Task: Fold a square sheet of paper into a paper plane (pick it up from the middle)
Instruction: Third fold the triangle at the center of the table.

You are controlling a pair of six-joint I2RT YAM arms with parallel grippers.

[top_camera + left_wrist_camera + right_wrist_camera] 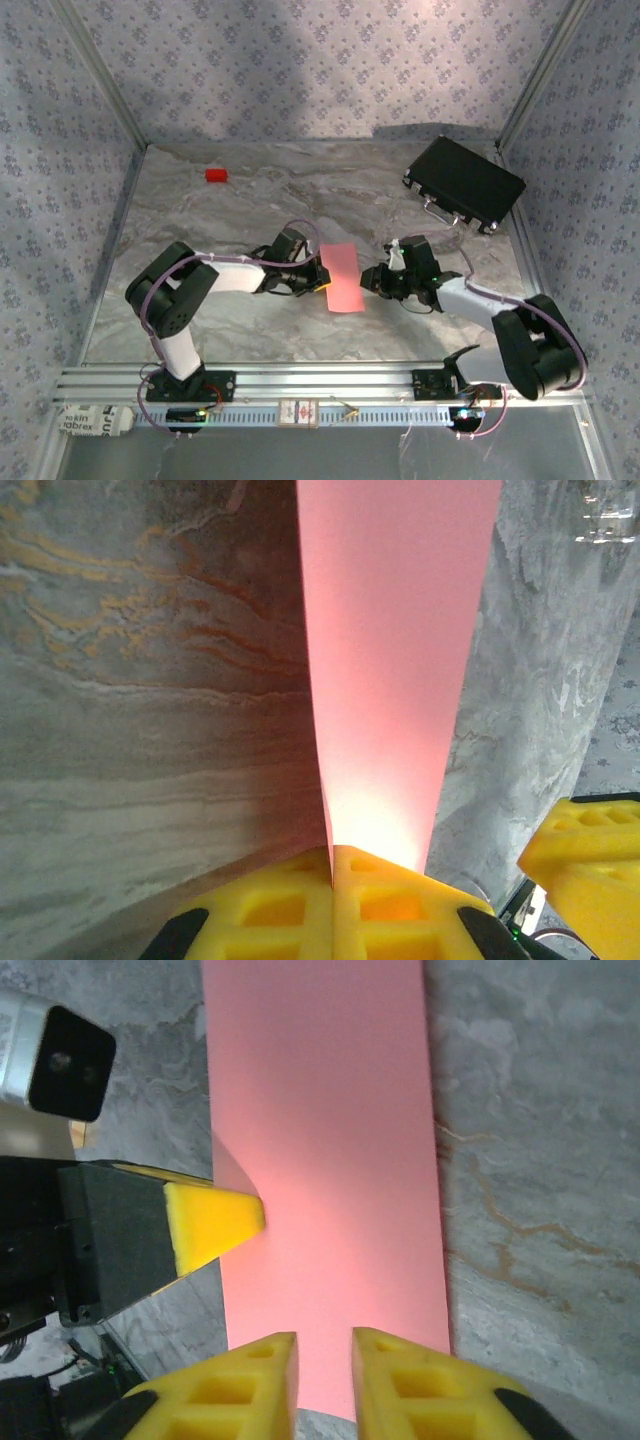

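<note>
Aluminium rail [320, 385] nearest; grey marbled desk [250, 190], floral-papered walls [300, 70]. Left gripper [332, 852] clamped on pink folded sheet [342, 276]; right gripper [323, 1340] jaws slightly apart

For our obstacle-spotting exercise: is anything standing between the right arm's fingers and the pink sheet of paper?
Nothing visible does. The right gripper hangs open at the edge of the square sheet of paper. The left gripper pinches another edge, off to one side. The red block and black case lie far away.
</note>
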